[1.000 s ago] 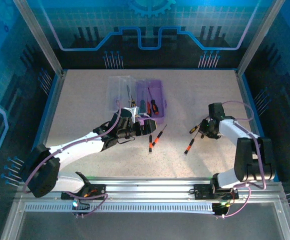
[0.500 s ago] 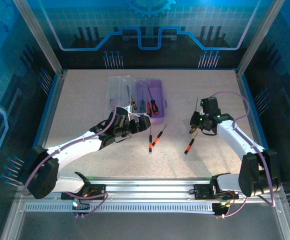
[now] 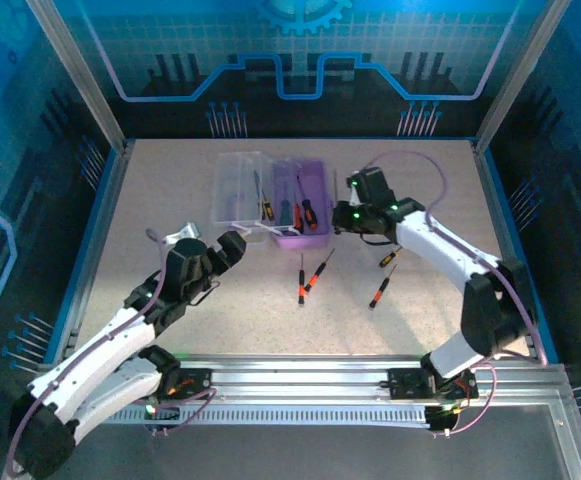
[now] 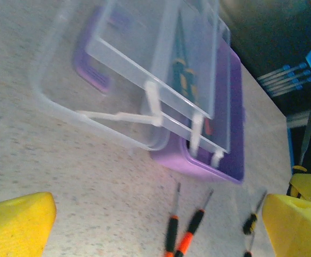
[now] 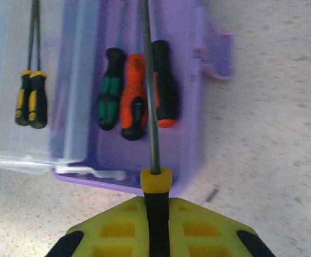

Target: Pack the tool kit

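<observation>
The tool kit's purple case (image 3: pixel 310 232) lies open at the table's middle back, its clear lid (image 3: pixel 238 190) folded out to the left. Three screwdrivers lie in the case: a green one (image 5: pixel 110 88), an orange one (image 5: pixel 133 96) and a black-and-red one (image 5: pixel 165 80). A yellow-and-black screwdriver (image 5: pixel 31 99) shows through the lid. My right gripper (image 5: pixel 158 214) is shut on a black screwdriver with a yellow collar (image 5: pixel 156 182), its shaft pointing over the case's near right end. My left gripper (image 3: pixel 215 250) stands open, apart from the case, at its front left.
Loose screwdrivers lie on the table in front of the case: two side by side (image 3: pixel 308 278), an orange one (image 3: pixel 380 289) and a yellow one (image 3: pixel 390 255) further right. Metal frame posts and blue walls border the speckled table (image 3: pixel 170 200).
My right gripper has carried its screwdriver left from the table's right side to the case. My left arm has drawn back from the case toward the front left, still open.
</observation>
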Motion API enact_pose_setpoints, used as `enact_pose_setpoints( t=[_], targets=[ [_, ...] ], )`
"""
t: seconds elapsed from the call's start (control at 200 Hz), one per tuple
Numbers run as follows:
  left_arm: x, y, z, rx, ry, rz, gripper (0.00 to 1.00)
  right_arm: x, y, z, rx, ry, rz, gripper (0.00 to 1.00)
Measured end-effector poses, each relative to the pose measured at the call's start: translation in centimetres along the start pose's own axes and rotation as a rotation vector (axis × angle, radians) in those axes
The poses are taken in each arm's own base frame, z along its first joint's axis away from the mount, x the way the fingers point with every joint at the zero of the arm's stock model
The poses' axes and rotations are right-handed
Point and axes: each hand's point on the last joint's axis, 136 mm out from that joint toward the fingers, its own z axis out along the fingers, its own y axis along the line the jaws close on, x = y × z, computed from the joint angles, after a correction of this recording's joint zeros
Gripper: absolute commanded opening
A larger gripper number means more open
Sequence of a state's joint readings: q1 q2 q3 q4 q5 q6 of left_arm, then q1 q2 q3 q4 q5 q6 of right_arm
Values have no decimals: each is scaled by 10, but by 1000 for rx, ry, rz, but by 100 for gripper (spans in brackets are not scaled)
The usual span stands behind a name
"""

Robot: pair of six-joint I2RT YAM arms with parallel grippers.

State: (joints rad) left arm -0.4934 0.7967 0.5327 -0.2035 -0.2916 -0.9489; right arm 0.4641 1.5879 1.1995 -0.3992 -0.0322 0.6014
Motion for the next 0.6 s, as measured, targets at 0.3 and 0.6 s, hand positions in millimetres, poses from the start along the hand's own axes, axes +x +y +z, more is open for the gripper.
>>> enact_pose_setpoints(
  t=[0.3,0.6],
  targets=[
    [3,31,-7,-124,-9,-13,99,-7,83,53,-116,64,-104,13],
    [4,34,-7,-136,-6,-19,99,-12,96,97,-131,113,-106,13]
  ],
)
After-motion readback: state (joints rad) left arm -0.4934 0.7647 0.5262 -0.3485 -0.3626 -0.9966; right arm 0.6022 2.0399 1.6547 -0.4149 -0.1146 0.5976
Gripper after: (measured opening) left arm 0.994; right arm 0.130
